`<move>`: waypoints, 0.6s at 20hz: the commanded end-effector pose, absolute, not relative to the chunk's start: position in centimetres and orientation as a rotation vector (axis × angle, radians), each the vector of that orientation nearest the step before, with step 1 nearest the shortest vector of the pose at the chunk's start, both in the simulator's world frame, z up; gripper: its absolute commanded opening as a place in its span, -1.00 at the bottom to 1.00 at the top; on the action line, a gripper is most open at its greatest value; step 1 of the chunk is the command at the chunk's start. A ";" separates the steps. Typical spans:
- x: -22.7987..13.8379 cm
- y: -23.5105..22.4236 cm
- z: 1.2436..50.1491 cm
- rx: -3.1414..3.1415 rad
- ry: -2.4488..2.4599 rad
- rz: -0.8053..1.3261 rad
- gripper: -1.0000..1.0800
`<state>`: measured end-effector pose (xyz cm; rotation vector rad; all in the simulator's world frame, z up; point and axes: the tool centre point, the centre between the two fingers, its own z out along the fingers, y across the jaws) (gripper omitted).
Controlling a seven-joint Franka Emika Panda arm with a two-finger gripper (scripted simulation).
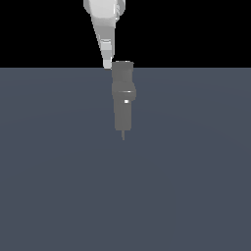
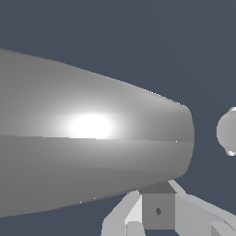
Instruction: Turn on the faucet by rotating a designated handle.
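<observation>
Faucet (image 1: 123, 95) stands upright at the middle of the dark grey floor (image 1: 59, 171) in the exterior view, with the white gripper (image 1: 108, 63) touching or just beside its top on that view's left; jaw spacing cannot be told. Wrist view: a large grey cylinder, the faucet (image 2: 92, 138), fills the frame very near, with gripper (image 2: 159, 212) parts beside it.

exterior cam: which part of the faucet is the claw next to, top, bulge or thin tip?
The top. The white claw sits at the upper end of the faucet, on the exterior view's left side; the bulge and the thin tip lie lower, away from it.
</observation>
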<state>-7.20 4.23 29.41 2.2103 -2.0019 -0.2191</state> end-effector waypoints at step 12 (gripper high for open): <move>-6.2 -2.5 29.3 2.199 -2.020 -0.217 -1.00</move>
